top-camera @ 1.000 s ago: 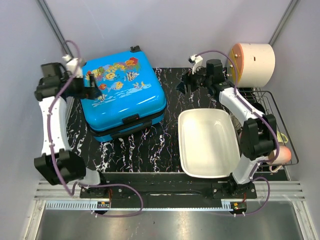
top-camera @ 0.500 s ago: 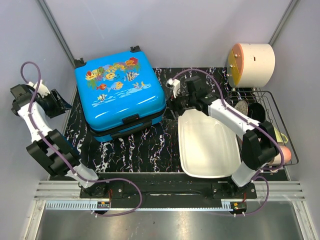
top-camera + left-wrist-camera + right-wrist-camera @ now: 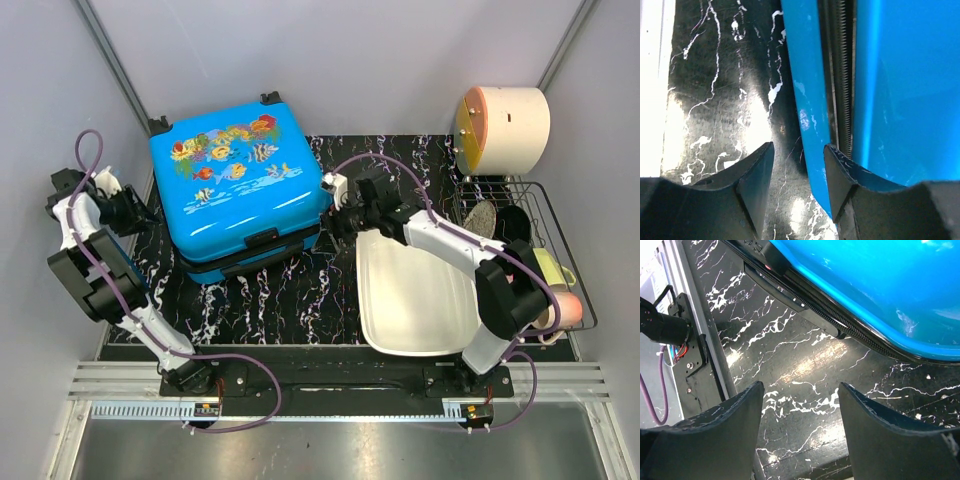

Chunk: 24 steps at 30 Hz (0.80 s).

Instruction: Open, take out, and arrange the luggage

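The luggage (image 3: 240, 185), a bright blue hard-shell suitcase with a cartoon fish print, lies flat and closed on the black marbled mat (image 3: 285, 300). My left gripper (image 3: 138, 212) sits low at its left side. In the left wrist view that gripper (image 3: 798, 146) is open, its right finger against the blue lower shell (image 3: 805, 75) just below the zipper (image 3: 842, 70). My right gripper (image 3: 338, 212) is at the suitcase's right side. The right wrist view shows it (image 3: 801, 385) open over bare mat, with the suitcase's zipper seam (image 3: 830, 315) ahead of it.
A white rectangular basin (image 3: 372, 290) lies right of the suitcase, under the right arm. A wire rack (image 3: 575, 290) with dishes stands at the far right, a round cream and orange appliance (image 3: 505, 128) behind it. The left wall is close to the left arm.
The left arm left the suitcase's top, swung out to the left wall and came back to its left side, jaws narrower. The right arm moved left from the back to the suitcase's right side.
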Available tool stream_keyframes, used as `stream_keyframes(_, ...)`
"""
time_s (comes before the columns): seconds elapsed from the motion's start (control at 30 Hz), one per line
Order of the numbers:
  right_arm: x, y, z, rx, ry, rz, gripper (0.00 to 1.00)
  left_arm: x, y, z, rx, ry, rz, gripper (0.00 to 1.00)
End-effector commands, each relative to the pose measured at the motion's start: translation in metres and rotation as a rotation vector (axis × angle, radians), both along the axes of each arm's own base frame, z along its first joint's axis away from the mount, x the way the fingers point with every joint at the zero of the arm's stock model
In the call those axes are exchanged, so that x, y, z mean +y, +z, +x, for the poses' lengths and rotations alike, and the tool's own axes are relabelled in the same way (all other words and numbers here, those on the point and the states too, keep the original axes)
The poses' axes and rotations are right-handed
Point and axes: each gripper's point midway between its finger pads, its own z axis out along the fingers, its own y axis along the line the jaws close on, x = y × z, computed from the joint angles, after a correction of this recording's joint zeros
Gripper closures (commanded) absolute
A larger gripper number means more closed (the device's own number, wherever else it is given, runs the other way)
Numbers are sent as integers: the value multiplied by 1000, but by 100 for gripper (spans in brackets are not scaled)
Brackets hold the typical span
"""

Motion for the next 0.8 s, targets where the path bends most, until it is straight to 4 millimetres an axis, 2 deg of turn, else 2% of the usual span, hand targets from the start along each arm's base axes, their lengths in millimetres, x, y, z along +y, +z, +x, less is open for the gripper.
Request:
stream_keyframes(0.0, 9, 7, 6, -30, -9, 48, 30, 5, 27, 26, -111, -36, 72, 51)
stream_keyframes(0.33, 9, -3, 2, -8, -10, 45, 30, -15, 45, 40, -150, -86, 98, 54)
stream_keyframes(0.4, 10, -4, 2, -5, -5, 47, 30, -18, 39, 44, -133, -96, 107, 57)
stream_keyframes(0.57, 11, -2, 8, -15, -23, 44, 30, -7, 26, 55, -107, -84, 166, 65)
stream_keyframes(0.6, 10, -2, 10, -17, -32, 40, 29, -3, 18, 56, -87, -78, 167, 69)
stream_keyframes(0.7, 11, -3, 9, -7, -37, 41, 29, 1, 7, 54, -48, -85, 196, 75)
stream_keyframes(0.77, 12, -5, 8, 10, -42, 39, 30, 1, -6, 46, -6, -95, 215, 79)
